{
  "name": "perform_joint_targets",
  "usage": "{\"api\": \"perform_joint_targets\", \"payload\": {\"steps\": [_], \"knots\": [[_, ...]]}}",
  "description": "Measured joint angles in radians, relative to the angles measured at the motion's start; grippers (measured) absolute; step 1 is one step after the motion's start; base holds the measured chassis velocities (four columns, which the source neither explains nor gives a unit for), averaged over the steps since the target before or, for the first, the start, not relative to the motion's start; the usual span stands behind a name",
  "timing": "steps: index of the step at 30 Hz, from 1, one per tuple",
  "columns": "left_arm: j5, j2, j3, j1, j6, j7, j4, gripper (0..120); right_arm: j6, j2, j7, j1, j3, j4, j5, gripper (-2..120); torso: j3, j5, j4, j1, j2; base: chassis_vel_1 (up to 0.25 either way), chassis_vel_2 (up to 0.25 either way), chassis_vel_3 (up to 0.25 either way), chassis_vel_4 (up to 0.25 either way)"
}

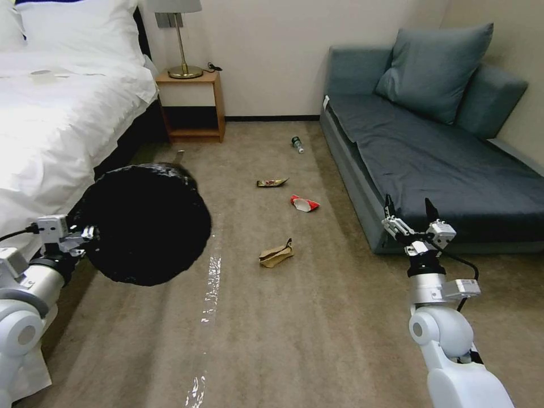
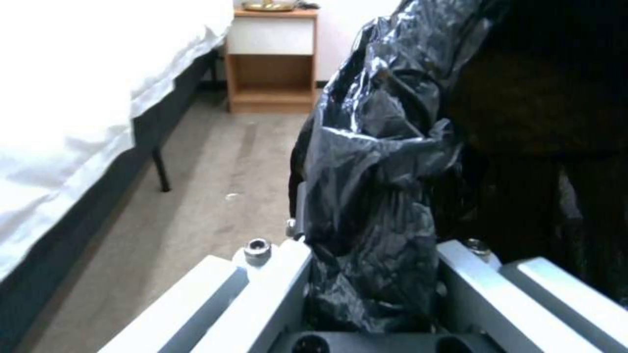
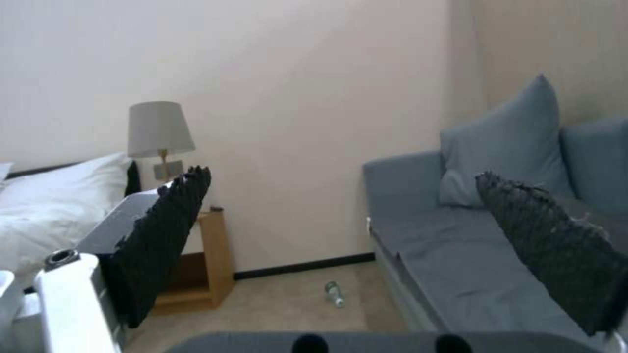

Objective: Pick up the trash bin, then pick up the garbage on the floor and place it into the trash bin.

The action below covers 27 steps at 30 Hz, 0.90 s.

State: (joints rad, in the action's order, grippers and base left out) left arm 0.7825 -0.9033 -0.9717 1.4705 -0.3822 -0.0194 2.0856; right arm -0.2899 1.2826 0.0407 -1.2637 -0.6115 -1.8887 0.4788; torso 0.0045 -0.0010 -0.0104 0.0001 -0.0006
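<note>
Trash bin (image 1: pixel 144 224): lifted clear of the floor, held at the left of the head view beside the bed (image 1: pixel 62 107), mouth tipped toward the camera. Left gripper (image 1: pixel 85 235): fingers (image 2: pixel 274 294) clamped on the folded-over bag at the bin rim, as seen in the left wrist view. Bag liner: thin black plastic, crinkly, glossy on the creases; white bin wall not discernible under it.

Progress, judged from present layout: first step (bin pickup) done; no litter collected yet, all four pieces lying on the carpet (image 1: pixel 317 340).

Garbage, left to right on the floor:
- Brown paper bag (image 1: pixel 276 254): crumpled, matte, flattened, nearest the robot.
- Gold-and-dark snack wrapper (image 1: pixel 272 182): flat, shiny foil, farther off.
- Red-and-white wrapper (image 1: pixel 304 203): crumpled, between the two above in depth, slightly right.
- Small clear bottle (image 1: pixel 297 144): lying down, green label, farthest, close to the sofa (image 1: pixel 430 164) corner.

Right gripper (image 1: pixel 412 224): raised in front of the sofa edge, well apart from every litter piece, fingers (image 3: pixel 164 235) spread wide and holding nothing; pads black with a ribbed, saw-toothed face.

Carpet: short beige pile, with a glossy strip running along it near the bin.
</note>
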Motion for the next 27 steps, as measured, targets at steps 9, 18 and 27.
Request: {"api": "perform_joint_targets", "payload": {"steps": [9,18,27], "knots": [[0.069,-0.045,-0.040,0.012,-0.180,0.193,0.000,0,-0.001,0.002,-0.004,-0.004,-0.018,0.015,-0.035,100,0.000,-0.0001,0.0003,0.000,0.000,0.000,0.000,0.000,0.000],[0.099,-0.064,-0.062,-0.005,-0.216,0.119,-0.062,0,-0.015,0.014,0.026,-0.011,-0.018,0.019,-0.040,100,0.000,-0.0001,-0.0001,0.000,0.000,0.000,0.000,0.000,0.000],[0.075,-0.071,-0.072,-0.008,-0.205,0.057,-0.114,0,-0.031,0.008,0.039,-0.011,-0.021,0.031,-0.052,100,0.000,-0.0001,0.0002,0.000,0.000,0.000,0.000,0.000,0.000]]}}
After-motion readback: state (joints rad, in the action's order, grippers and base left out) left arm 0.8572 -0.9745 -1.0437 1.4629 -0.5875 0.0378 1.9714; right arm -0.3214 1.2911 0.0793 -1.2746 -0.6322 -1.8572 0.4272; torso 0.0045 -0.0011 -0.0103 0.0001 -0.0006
